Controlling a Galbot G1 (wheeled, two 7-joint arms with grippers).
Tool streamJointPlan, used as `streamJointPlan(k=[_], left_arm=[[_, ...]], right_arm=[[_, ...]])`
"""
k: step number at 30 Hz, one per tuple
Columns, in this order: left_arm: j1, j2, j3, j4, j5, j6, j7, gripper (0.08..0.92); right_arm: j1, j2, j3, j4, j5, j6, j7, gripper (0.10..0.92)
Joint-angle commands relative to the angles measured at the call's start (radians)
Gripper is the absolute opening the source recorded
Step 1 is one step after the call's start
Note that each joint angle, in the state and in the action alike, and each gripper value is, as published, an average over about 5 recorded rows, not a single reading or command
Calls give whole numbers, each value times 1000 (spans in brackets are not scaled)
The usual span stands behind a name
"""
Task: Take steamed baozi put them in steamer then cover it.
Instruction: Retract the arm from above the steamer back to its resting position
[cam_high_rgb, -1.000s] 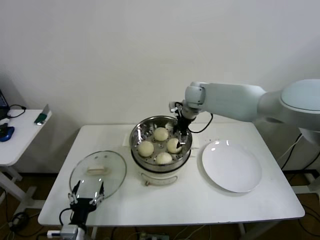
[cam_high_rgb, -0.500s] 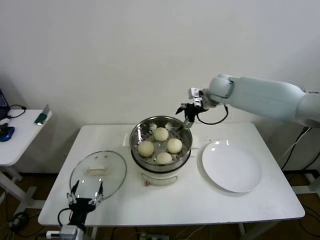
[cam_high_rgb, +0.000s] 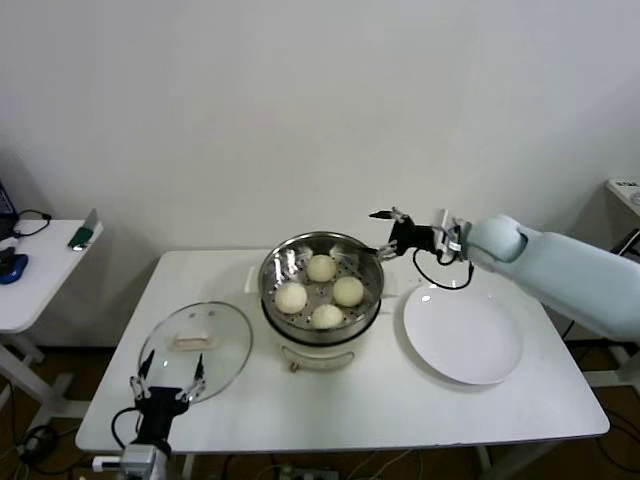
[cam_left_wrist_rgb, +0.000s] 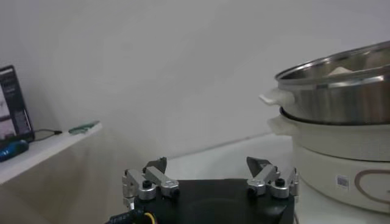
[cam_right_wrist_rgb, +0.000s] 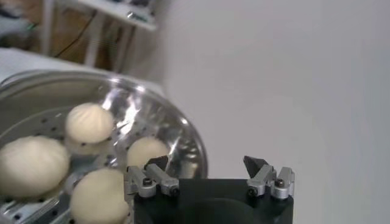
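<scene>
Head view: on the white table the steamer holds four buns on its holed tray, uncovered. The glass lid lies left of it, a plate right. The right gripper hangs spread wide, empty, beside the steamer's far rim; the left gripper, equally wide and empty, sits by the lid.

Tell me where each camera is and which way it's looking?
Head view: on the robot's head, looking forward and down at the table, steamer, glass lid and plate; both arms show.
Left wrist view: on the left arm, low by the table's front edge, looking past the open left gripper at the steamer's side.
Right wrist view: on the right arm, looking past the open right gripper into the steamer at four baozi.
All three share the steamer.
</scene>
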Motion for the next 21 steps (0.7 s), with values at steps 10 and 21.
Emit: streamJointPlan(k=[10,21], left_arm=[[-2,-6,-9,-9,184,-14,-4,823],[-7,25,-64,-25,734,-20,27,823]], right_arm=[[-1049,87,1240,127,-254,76,201,823],[-1340,275,1543,274,-300,-22,202,823]])
